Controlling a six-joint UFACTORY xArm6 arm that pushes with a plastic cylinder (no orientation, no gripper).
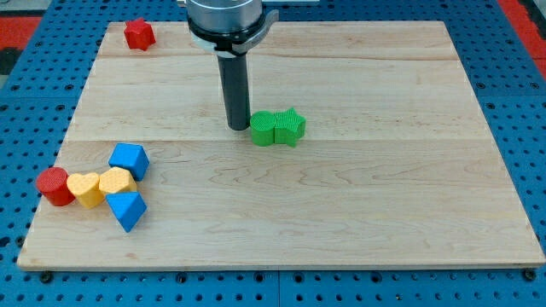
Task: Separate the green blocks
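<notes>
Two green blocks, a green cylinder (263, 129) touching a green star (290, 127), sit mid-board toward the far edge, my tip (238, 127) parked just left of the cylinder, no jaws, gripping nothing, likely lining up a wedge; pale wooden board (367, 213) on blue pegboard (529, 102)

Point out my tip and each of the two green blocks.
my tip (238, 128), camera view, very bottom end of the rod.
green cylinder block (263, 127), camera view, its top face, left of the pair.
green star block (291, 124), camera view, its top face, right of the pair.
</notes>
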